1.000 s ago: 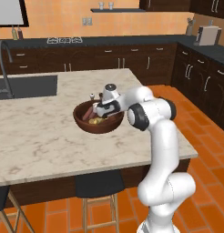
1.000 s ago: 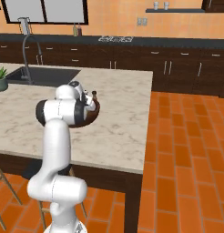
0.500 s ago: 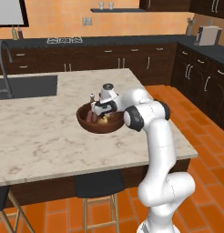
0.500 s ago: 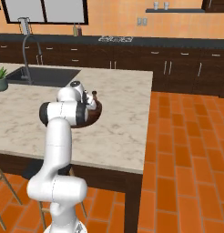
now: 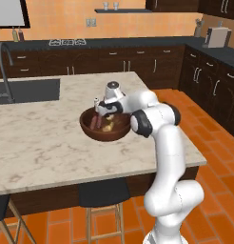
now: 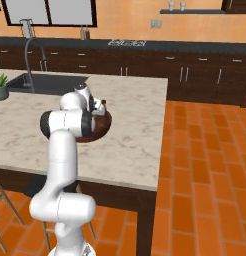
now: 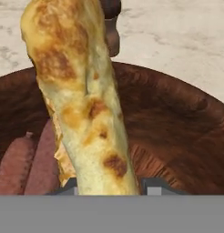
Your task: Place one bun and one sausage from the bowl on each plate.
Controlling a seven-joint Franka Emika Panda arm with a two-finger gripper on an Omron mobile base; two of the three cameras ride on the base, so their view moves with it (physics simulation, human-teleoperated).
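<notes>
Over the island: white marble-patterned counter top (image 5: 38, 143), with the wide, round, dark reddish-brown wooden-looking bowl (image 5: 105, 131) standing on it near the arm's side edge.
Gripper: the white two-finger gripper (image 5: 105, 113) hangs low above the bowl's middle, hand pointing down; from the right base view it sits at (image 6: 98, 106), mostly behind the arm's own elbow.
Grip: clamped on the long golden-brown toasted bun (image 7: 82, 91); the two finger tips stand on either side of the bun's near end, touching it.
Bun, long axis: runs along the gripper's line of sight, from the finger tips at the bottom of the hand view up to the top edge, leaning slightly left; the far end points at the counter beyond the bowl's rim.
Bun, place: over the bowl's interior; whether its far end touches the bowl cannot be told.
Sausages: two reddish-brown sausages (image 7: 27, 161) lie side by side on the bowl floor, just beside the bun, roughly parallel to it.
Bowl rim: a dark arc (image 7: 177, 91) crossing behind the bun.
Small dark object beyond the bun's tip: too hidden to identify.
</notes>
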